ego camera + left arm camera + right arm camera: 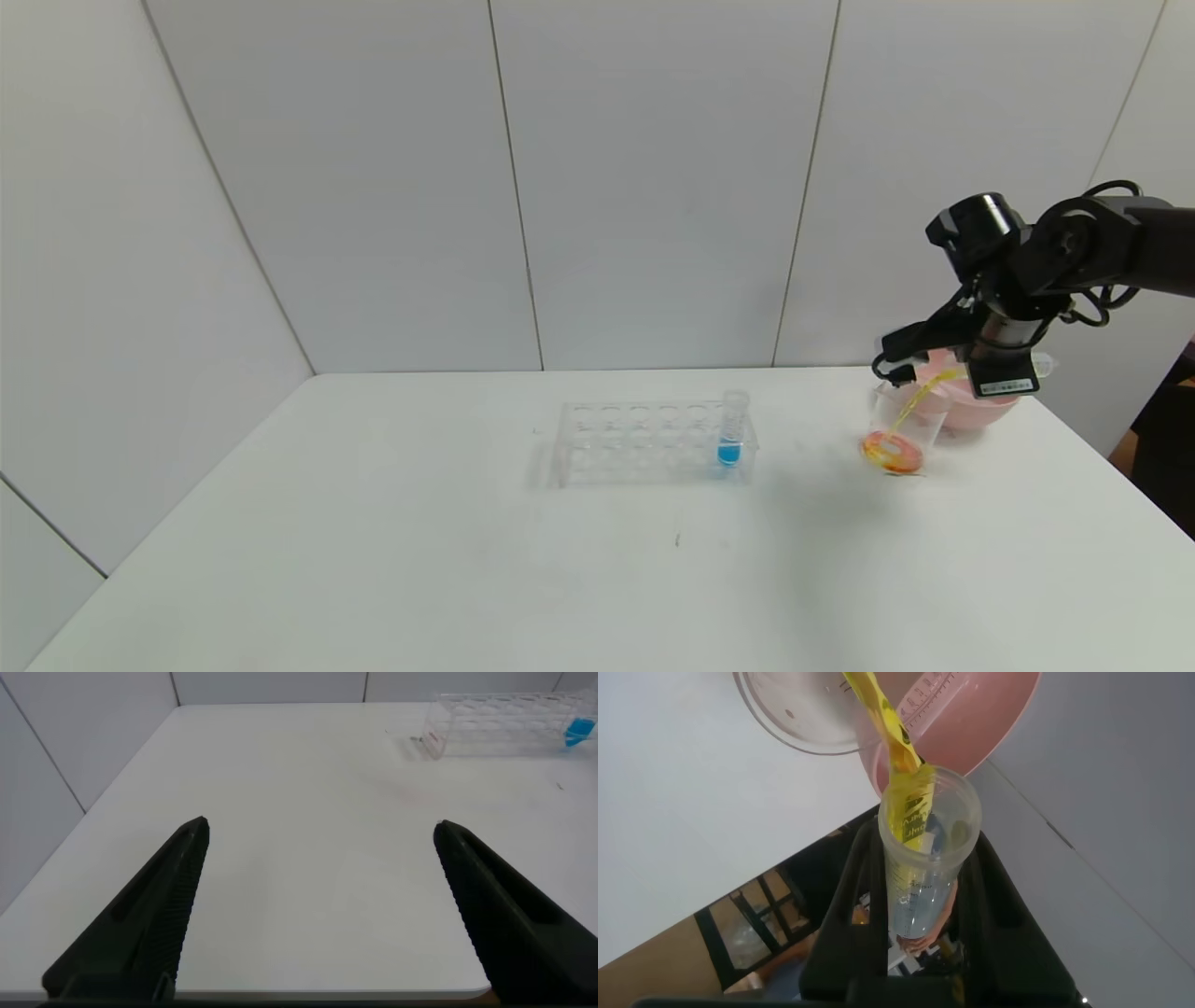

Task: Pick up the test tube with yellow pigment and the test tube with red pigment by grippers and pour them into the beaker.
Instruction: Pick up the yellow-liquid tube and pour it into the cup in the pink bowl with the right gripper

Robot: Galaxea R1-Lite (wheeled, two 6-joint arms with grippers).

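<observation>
Your right hand (pixel 943 373) is closed tight on the test tube with yellow pigment (pixel 920 863), tipped over the beaker (pixel 904 425). A yellow stream (pixel 920 397) runs down into the beaker, where orange-red and yellow liquid sits at the bottom. The beaker stands on the table (pixel 373 560), just in front of the pink bowl (pixel 980 411). Your left hand (pixel 322 915) hangs wide open above the table, well away from the rack (pixel 653 443) with the blue tube (pixel 731 429).

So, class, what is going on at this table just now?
The right gripper holds the test tube with yellow pigment tipped over the beaker; a yellow stream runs into orange-red liquid already there. A blue-liquid tube stands in the clear rack. The left gripper hangs open over bare table.
</observation>
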